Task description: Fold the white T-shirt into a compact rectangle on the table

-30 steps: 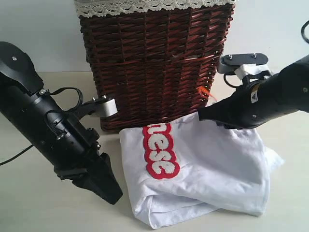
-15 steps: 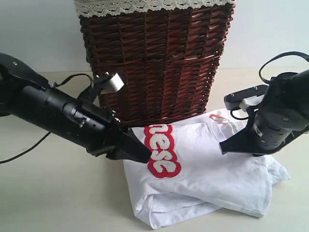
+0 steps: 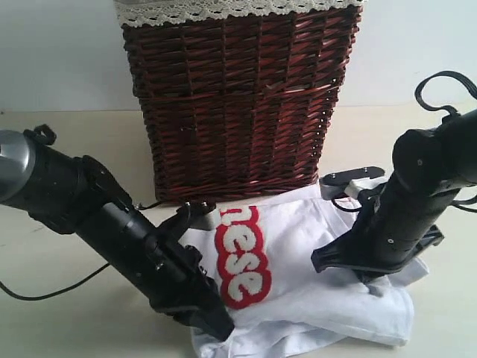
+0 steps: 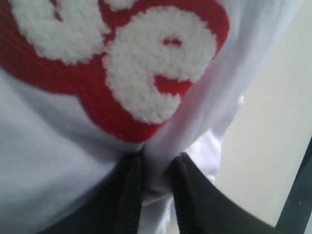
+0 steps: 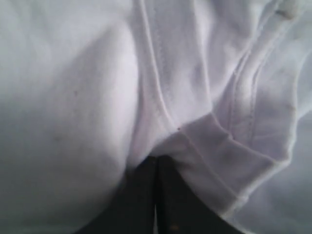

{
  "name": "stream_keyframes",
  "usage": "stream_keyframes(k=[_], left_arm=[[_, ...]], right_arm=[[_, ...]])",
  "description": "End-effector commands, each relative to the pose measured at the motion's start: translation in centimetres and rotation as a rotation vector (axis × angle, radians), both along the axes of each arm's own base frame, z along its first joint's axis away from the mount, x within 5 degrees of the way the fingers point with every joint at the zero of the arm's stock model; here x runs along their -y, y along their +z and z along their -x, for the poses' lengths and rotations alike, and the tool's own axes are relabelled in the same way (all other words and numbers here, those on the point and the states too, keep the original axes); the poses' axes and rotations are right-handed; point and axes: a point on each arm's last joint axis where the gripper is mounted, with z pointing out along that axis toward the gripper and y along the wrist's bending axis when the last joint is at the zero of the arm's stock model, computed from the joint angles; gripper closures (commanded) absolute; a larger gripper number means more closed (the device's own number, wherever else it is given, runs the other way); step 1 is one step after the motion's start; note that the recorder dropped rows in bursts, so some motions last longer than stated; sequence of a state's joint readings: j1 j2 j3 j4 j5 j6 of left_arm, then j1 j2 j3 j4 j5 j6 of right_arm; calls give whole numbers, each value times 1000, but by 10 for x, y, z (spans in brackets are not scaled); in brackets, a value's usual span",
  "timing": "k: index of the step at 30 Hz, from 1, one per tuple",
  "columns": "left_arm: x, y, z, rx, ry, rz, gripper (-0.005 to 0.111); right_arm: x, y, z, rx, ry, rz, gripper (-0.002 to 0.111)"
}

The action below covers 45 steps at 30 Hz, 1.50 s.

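White T-shirt (image 3: 298, 250) lies crumpled, long axis crosswise on the table (image 3: 59, 328), lettering running toward the wicker basket (image 3: 238, 97) just behind; left gripper (image 4: 155, 165) and right gripper (image 5: 156, 162) each pinch its fabric.

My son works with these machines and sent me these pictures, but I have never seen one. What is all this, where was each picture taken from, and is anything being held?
It is a robot with two black arms, each ending in a two-fingered gripper. The wide picture comes from a camera standing apart from the arms. The two close-ups come from cameras on the wrists, looking along the fingers. On the pale table lies a crumpled white T-shirt with fuzzy white letters edged in red. Behind it stands a dark wicker basket. The left gripper has a fold of the shirt between its fingers, next to the lettering. The right gripper is shut with a stitched hem bunched at its tips, so it seems to pinch the shirt too.
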<state>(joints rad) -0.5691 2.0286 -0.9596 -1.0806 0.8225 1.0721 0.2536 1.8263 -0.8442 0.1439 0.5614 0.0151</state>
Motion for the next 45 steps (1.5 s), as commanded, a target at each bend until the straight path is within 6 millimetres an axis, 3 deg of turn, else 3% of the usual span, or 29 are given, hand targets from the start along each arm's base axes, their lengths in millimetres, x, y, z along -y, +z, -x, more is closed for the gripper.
stream_keyframes(k=[1, 6, 10, 15, 18, 23, 28, 32, 34, 38, 45], left_arm=[[-25, -7, 1, -32, -46, -206, 85], [-49, 5, -12, -46, 34, -234, 82], [-74, 21, -30, 4, 147, -210, 82], [-98, 27, -50, 35, 306, -145, 82], [-101, 30, -55, 18, 353, -75, 82], [-96, 39, -50, -27, 313, 30, 79], [-93, 52, -45, -63, 288, 88, 62], [-92, 60, -43, -56, 278, 105, 61], [-91, 63, -43, -59, 284, 121, 61], [-90, 65, -42, -72, 286, 137, 61], [-90, 65, -43, -72, 293, 142, 61]], right_arm=[[-14, 1, 4, -49, -27, -151, 108], [-18, 2, 6, -76, -24, -191, 108], [-12, 0, 11, -128, 7, -127, 108], [-3, 0, 22, -242, 54, -28, 108], [-3, 4, 26, -271, 60, -28, 108], [-3, 31, 17, -61, 51, -57, 108], [5, 59, 9, 162, 59, 8, 89], [14, 50, 1, 184, 10, 111, 58], [15, 40, -3, 179, 27, 138, 48], [10, 20, -9, 167, 9, 110, 45], [7, 13, -15, 207, -9, 72, 47]])
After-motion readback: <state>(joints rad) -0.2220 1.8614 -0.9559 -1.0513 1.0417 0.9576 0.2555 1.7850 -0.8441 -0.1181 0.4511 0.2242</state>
